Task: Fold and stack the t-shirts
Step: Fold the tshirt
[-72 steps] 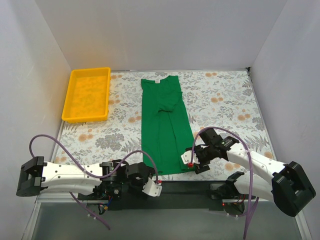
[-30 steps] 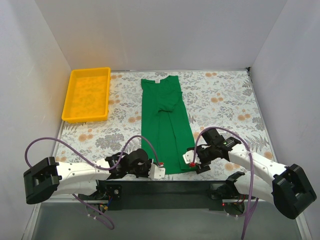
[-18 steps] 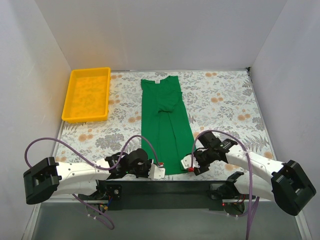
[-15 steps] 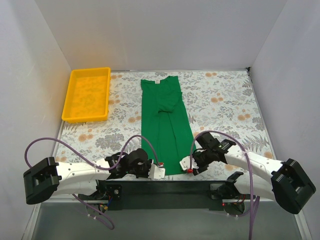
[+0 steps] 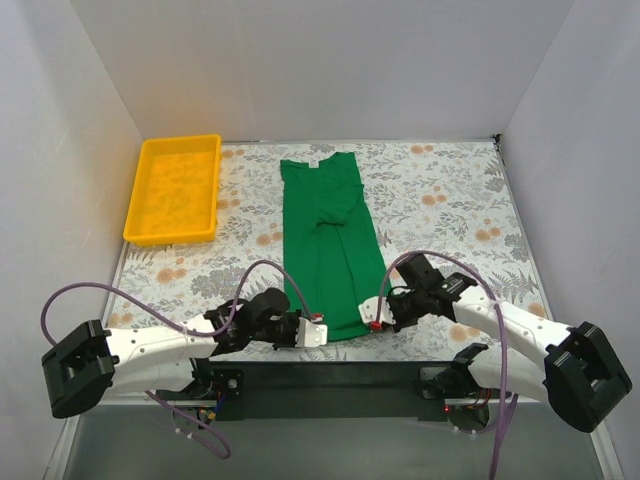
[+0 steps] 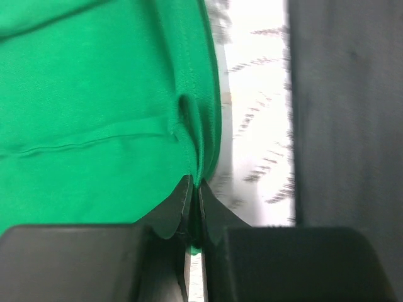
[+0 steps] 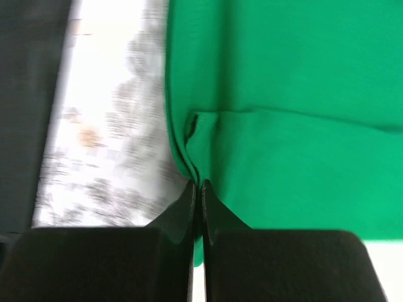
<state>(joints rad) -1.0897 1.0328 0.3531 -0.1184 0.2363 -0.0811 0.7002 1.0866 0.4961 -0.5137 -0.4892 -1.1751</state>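
The green t-shirt (image 5: 328,240) lies as a long narrow folded strip down the middle of the table, collar at the far end. My left gripper (image 5: 312,331) is shut on the near left corner of its hem; green cloth (image 6: 94,113) bunches between the jaws (image 6: 194,185). My right gripper (image 5: 372,313) is shut on the near right corner, with the t-shirt (image 7: 296,94) puckered at the pinch (image 7: 197,184). The near hem curves slightly off the table between the two grips.
A yellow tray (image 5: 175,187) stands at the far left of the floral tablecloth (image 5: 450,210). White walls close in the left, back and right sides. The black mounting rail (image 5: 340,375) runs along the near edge under both arms.
My right gripper has shut on the hem corner. My left gripper has moved slightly away from the near edge.
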